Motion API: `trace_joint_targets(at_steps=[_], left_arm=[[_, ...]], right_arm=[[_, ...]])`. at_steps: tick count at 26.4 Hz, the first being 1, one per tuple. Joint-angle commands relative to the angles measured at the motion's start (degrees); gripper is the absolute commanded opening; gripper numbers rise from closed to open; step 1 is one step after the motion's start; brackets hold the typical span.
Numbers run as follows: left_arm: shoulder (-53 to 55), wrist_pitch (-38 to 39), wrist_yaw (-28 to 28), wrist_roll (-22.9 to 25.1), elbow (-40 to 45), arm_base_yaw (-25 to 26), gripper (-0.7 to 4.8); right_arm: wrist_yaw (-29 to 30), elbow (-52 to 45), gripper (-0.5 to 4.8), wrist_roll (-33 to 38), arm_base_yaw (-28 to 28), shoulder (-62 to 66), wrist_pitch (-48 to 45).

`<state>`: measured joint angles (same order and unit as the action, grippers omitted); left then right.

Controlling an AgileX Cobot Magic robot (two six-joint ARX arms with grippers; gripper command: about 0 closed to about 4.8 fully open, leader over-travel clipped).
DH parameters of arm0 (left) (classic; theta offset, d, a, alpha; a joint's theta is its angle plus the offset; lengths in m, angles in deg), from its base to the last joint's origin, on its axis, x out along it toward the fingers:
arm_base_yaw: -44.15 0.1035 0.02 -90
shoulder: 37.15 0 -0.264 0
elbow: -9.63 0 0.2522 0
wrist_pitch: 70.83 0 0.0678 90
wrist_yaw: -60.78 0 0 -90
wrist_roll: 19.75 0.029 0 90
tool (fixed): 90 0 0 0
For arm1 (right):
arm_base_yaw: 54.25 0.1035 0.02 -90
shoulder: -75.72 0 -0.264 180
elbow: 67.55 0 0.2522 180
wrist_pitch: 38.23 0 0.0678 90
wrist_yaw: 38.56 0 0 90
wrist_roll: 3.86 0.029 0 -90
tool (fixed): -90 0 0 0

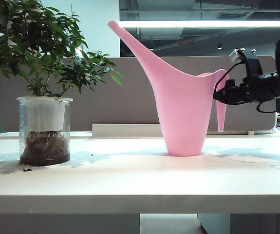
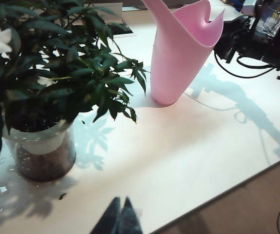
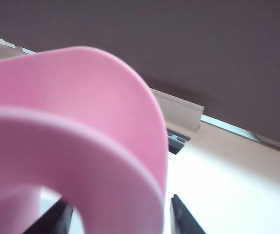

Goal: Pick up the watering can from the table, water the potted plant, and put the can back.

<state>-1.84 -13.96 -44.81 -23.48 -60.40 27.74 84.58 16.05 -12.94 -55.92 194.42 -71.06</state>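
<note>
One smooth pink plastic watering can (image 1: pixel 183 109) stands upright on the wide flat white table (image 1: pixel 130 178), with one potted plant (image 1: pixel 43 83) well apart from it toward the left edge.

The can's tapered cup-shaped body rises vertically from a narrow base; its long thin spout slants up and toward the plant, and its slim curved handle hangs on the opposite side, open at the lower end. The plant is a bushy dark-leaved tree in a clear glass cylinder with a white inner pot and brown roots below. The right gripper (image 3: pixel 118 217) is at the handle, its two dark fingers (image 3: pixel 183 217) apart on either side of the pink band, not clamped on it. The left gripper (image 2: pixel 119 218) hovers near the table's front edge by the plant, its fingertips together, holding nothing.
</note>
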Motion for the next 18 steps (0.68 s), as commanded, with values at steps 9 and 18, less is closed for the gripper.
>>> trace_joint_targets(at_steps=[9,18], left_arm=[[0.00,-2.05,0.20,2.78,-0.13,0.13,0.03],[-0.02,-2.34,0.35,4.59,-0.13,0.13,0.03]], right_arm=[[-1.31,3.61,-0.05,-0.13,1.29,0.13,0.87],[-10.78,7.21,-0.06,-11.63,1.40,-12.37,8.33]])
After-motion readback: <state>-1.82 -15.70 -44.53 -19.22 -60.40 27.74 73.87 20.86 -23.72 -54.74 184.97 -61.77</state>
